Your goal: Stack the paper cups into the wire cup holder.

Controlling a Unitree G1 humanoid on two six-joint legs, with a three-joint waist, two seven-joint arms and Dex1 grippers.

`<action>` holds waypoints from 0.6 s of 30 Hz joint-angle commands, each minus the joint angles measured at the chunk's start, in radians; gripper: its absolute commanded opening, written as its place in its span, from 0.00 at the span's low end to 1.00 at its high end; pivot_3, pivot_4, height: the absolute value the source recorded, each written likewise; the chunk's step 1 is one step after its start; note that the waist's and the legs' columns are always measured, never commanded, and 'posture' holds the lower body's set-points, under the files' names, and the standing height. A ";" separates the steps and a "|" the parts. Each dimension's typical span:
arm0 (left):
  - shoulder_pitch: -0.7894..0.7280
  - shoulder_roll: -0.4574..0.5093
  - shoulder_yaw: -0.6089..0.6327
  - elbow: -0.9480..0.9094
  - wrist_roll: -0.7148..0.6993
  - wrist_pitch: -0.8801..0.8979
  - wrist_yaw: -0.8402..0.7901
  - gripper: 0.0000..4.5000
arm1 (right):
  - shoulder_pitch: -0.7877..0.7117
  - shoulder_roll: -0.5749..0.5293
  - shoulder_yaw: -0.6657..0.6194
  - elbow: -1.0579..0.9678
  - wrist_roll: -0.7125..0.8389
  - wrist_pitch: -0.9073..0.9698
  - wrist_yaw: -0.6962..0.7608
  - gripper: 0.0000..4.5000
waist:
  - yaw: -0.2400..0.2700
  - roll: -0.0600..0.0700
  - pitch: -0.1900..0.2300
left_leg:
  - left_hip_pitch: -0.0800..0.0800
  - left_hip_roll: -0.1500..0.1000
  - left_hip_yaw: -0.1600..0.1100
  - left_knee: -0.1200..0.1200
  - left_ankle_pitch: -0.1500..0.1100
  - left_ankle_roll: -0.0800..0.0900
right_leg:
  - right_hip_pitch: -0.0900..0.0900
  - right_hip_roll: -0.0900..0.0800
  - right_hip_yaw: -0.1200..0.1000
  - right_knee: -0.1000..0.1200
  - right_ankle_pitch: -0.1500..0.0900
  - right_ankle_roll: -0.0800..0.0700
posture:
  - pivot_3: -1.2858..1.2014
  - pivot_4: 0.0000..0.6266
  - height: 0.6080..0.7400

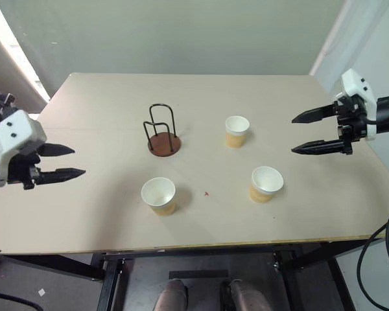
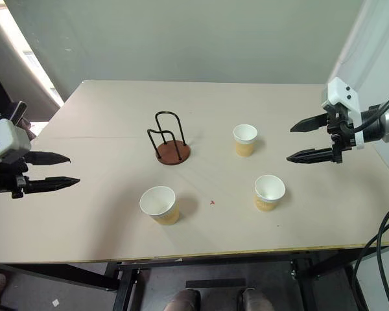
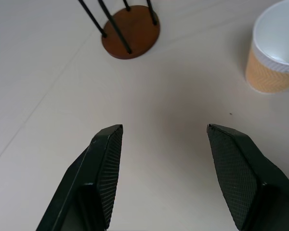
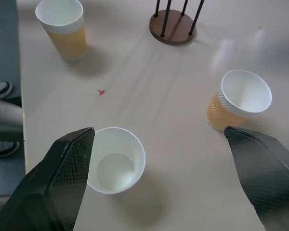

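Three paper cups stand upright and apart on the beige table [image 1: 84, 207]: one near the front left [image 1: 159, 195], one at the front right [image 1: 266, 184], one further back [image 1: 236, 131]. The wire cup holder [image 1: 163, 133], a brown disc with black wire loops, stands empty left of the back cup. My left gripper [image 1: 78, 161] hovers open over the table's left edge, aimed toward the holder [image 3: 130, 31]. My right gripper [image 1: 293, 135] hangs open above the table's right side, with the front right cup [image 4: 115, 160] and the back cup [image 4: 241, 98] ahead of its fingers.
A small red mark [image 1: 207, 193] lies on the table between the two front cups. Black cables [image 1: 379, 259] hang past the table's right front corner. A plain wall rises behind the table's far edge.
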 commanded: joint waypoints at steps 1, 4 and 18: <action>-0.006 0.000 0.005 -0.021 -0.014 0.005 -0.010 0.66 | 0.000 -0.030 -0.047 -0.045 0.032 0.020 -0.002 1.00 | 0.000 0.000 0.000 | 0.000 0.000 0.000 0.000 0.000 0.000 | 0.000 0.000 0.000 0.000 0.000 0.000 | 0.52 0.24 1.00; -0.026 -0.005 -0.015 -0.017 -0.018 0.000 -0.007 0.66 | 0.000 -0.034 -0.056 -0.054 0.046 0.034 -0.008 1.00 | 0.000 0.000 0.000 | 0.000 0.000 0.000 0.000 0.000 0.000 | 0.000 0.000 0.000 0.000 0.000 0.001 | 0.52 0.24 1.00; -0.499 -0.421 -0.379 0.359 0.222 -0.089 0.348 0.66 | -0.021 0.029 -0.136 -0.197 0.156 0.170 -0.181 1.00 | 0.006 0.002 0.000 | 0.004 -0.001 0.001 0.001 0.003 0.003 | 0.006 -0.002 0.000 -0.001 0.003 0.004 | 0.52 0.24 1.00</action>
